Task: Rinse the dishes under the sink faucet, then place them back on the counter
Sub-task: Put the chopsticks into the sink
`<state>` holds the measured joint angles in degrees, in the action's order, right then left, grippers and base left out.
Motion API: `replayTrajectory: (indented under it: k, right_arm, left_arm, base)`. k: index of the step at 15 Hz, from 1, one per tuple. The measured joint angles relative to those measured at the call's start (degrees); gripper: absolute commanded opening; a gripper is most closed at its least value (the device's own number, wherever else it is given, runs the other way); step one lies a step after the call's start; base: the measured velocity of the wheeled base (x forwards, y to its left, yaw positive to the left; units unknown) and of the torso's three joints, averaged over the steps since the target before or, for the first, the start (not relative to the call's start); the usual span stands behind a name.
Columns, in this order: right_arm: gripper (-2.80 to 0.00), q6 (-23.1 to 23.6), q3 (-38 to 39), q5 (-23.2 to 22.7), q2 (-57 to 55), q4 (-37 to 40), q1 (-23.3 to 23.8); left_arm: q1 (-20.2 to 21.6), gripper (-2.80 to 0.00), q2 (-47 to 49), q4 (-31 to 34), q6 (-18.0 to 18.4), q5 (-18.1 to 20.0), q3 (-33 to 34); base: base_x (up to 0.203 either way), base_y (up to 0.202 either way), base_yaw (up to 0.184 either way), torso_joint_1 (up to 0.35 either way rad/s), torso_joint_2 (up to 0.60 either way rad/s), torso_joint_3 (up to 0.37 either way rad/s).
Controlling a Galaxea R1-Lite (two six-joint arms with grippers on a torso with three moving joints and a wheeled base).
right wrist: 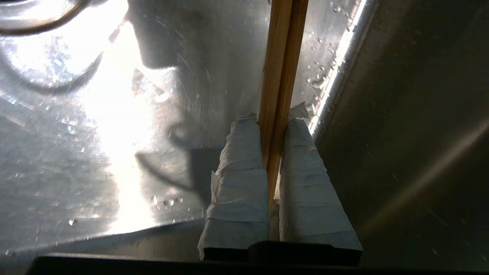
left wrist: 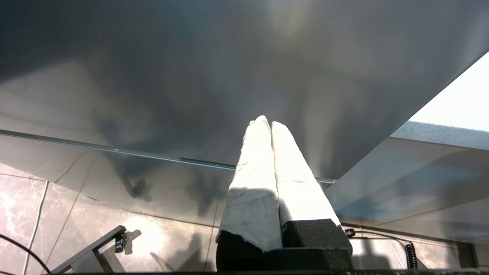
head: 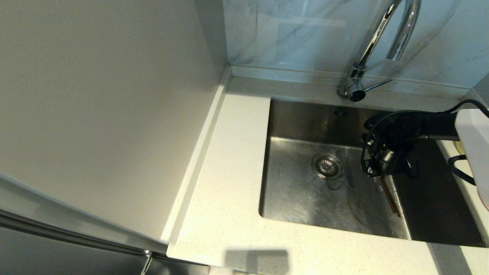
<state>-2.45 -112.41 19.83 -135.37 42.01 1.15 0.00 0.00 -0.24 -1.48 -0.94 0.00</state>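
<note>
while the right gripper (right wrist: 273, 114) clamps the chopsticks (right wrist: 280, 68) at frame right inside the sink (head: 298, 191), the faucet is off; next, lift toward the counter (head: 221, 183).

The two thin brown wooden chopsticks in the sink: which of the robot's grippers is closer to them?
The right. The right gripper is clamped on the two thin brown wooden chopsticks inside the steel sink. The left gripper is shut and away from the sink.

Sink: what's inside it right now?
Inside the sink: its drain strainer, water droplets, and the right gripper shut on the two chopsticks. No bowls visible there; the arm hides part of the basin's right side.
</note>
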Motion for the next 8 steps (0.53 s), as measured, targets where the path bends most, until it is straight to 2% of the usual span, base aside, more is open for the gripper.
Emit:
replayTrajectory:
  k: [1, 2, 8]
  right_arm:
    - [-2.80, 0.03, -0.31, 0.05, -0.57, 0.02, 0.00]
    - [0.00, 0.02, -0.48, 0.16, -1.13, -0.06, 0.00]
    - [0.00, -0.03, -0.73, 0.87, -3.64, -1.93, 0.11]
  left_arm:
    - [0.00, -2.80, 0.00, 0.02, 0.01, 0.01, 0.00]
    - [0.00, -2.80, 0.00, 0.00, 0.03, 0.00, 0.00]
    - [0.00, -2.80, 0.00, 0.02, 0.02, 0.01, 0.00]
  base:
    - [0.000, 0.000, 0.000, 0.000, 0.00, 0.000]
    - [0.000, 0.000, 0.000, 0.000, 0.00, 0.000]
    - [0.000, 0.000, 0.000, 0.000, 0.00, 0.000]
